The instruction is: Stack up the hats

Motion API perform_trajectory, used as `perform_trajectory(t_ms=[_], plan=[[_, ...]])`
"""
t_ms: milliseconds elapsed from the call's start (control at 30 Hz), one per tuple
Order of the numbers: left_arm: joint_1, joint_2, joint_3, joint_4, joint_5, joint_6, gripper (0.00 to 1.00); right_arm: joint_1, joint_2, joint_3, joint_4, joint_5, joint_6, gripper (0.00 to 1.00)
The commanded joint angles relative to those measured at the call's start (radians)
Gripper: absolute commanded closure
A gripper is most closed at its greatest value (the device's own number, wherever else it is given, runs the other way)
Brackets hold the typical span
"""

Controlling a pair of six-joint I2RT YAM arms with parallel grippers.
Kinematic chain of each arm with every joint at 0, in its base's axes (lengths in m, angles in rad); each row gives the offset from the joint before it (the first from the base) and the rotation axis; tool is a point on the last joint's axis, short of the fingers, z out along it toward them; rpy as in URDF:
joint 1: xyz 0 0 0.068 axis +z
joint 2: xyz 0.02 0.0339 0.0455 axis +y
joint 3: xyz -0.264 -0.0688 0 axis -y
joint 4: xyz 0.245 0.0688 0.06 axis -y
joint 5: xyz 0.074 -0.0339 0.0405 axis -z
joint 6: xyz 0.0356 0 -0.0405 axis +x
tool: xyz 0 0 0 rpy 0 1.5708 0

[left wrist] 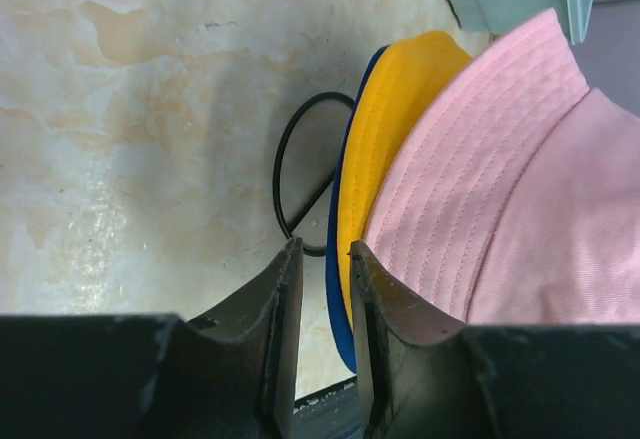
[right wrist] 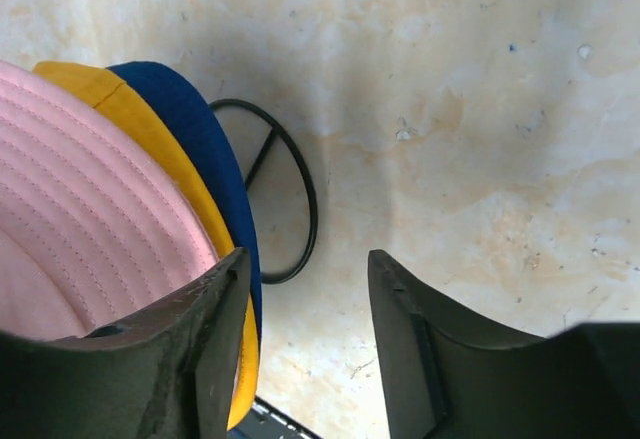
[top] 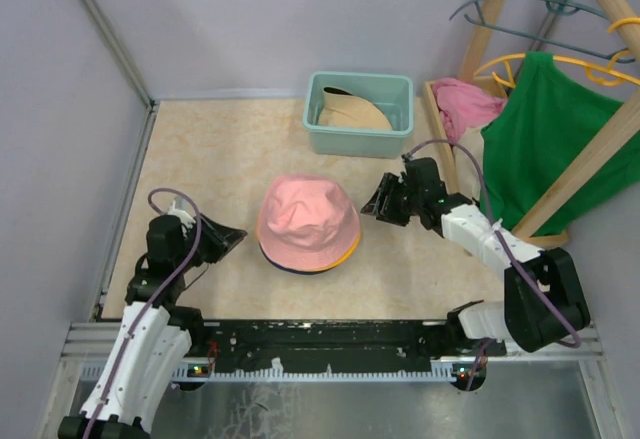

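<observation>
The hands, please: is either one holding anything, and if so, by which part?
Nothing is held: the left hand and right hand stand open beside the stacked hats.

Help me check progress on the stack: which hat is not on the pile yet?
The beige hat, lying in the teal bin at the back; the pink hat, yellow-orange hat and navy hat sit stacked mid-table.

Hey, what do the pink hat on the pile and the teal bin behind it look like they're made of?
Pink hat: soft matte woven cloth, likely cotton; rows of stitching ring its brim. Teal bin: probably moulded plastic, smooth, with thin even walls and a rolled rim.
</observation>
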Motion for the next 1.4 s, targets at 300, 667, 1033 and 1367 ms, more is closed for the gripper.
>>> perform_trajectory(t_ms=[300, 667, 1033, 1367], plan=[[0.009, 0.323, 0.453, -0.183, -0.154, 0.311, 0.53, -0.002, 0.111, 0.502, -0.181, 0.185, -0.256, 0.38], [0.015, 0.519, 0.63, -0.074, -0.082, 0.389, 0.44, -0.031, 0.688, 1.218, -0.332, 0.338, -0.42, 0.01], [0.034, 0.592, 0.664, 0.013, -0.021, 0.43, 0.43, -0.097, 1.133, 1.683, -0.408, 0.389, -0.424, 0.01], [0.069, 0.627, 0.638, 0.008, -0.027, 0.44, 0.43, -0.137, 1.302, 1.756, -0.322, 0.312, -0.359, 0.01]])
